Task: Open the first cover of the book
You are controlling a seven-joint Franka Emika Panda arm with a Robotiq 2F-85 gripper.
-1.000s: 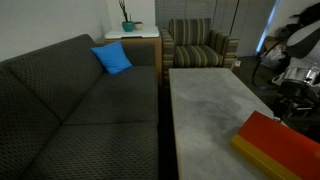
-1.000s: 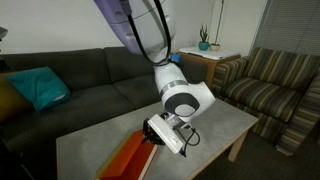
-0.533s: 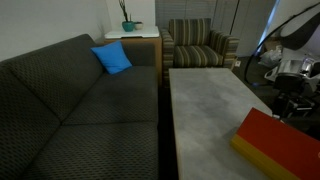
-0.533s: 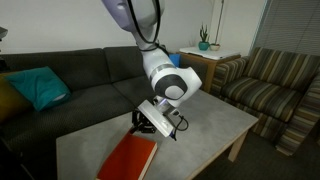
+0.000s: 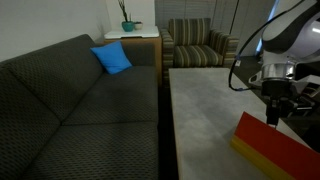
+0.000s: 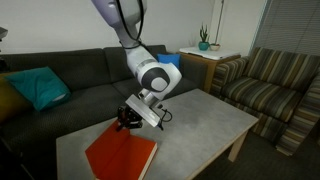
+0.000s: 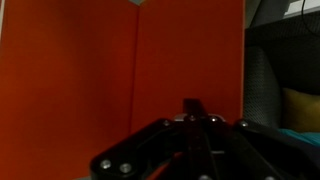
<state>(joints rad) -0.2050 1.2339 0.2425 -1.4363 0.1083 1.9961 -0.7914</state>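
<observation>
Book (image 6: 122, 155) partly open on table (image 6: 200, 115), near its end. My pincer (image 6: 126, 119) low at book's edge; fingers together. First cover (image 5: 290, 145) looks stiff, thin, light, slick. I'd catch its free edge, fingertip under.

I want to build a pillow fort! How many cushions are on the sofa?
3: a blue cushion near the plant, a teal cushion at the opposite end, a yellowish cushion beside it, partly cut off. Others may be hidden.
</observation>
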